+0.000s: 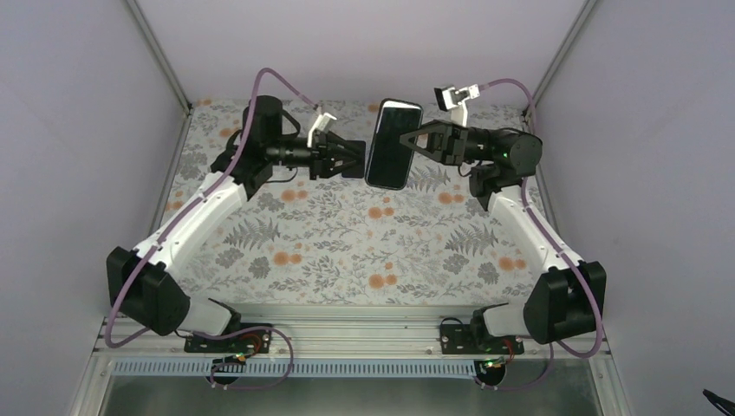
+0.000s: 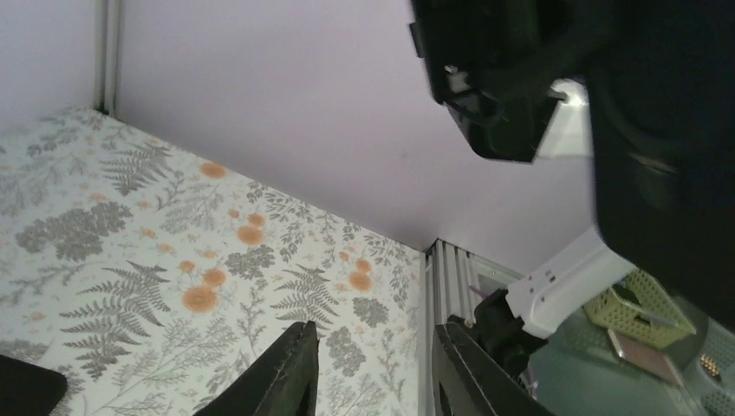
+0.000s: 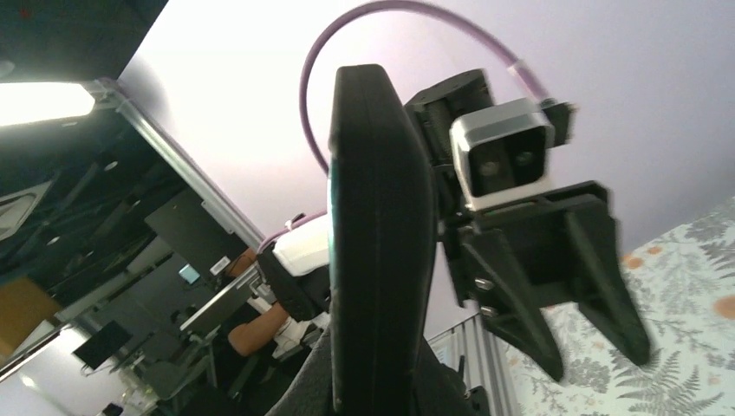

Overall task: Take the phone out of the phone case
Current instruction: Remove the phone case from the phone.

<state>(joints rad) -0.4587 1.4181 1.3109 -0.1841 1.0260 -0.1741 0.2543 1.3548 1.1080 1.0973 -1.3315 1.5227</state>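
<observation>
A: While right fingers (image 1: 418, 133) pinch the phone (image 1: 394, 143) clear of the counter (image 1: 347, 251), your left fingers (image 2: 290, 373) sit spread, empty.
B: Likely anchored there so left reaches its back.

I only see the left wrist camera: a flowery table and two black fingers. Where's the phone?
Observer: The right gripper is shut on the phone, holding it up in the air.
Operator: Is my gripper near it?
Observer: Yes. From the top, the left gripper sits right beside the phone's left edge. I can't tell if it touches.
Operator: Which way is the screen looking?
Observer: Up at the top camera, and it is dark.
</observation>
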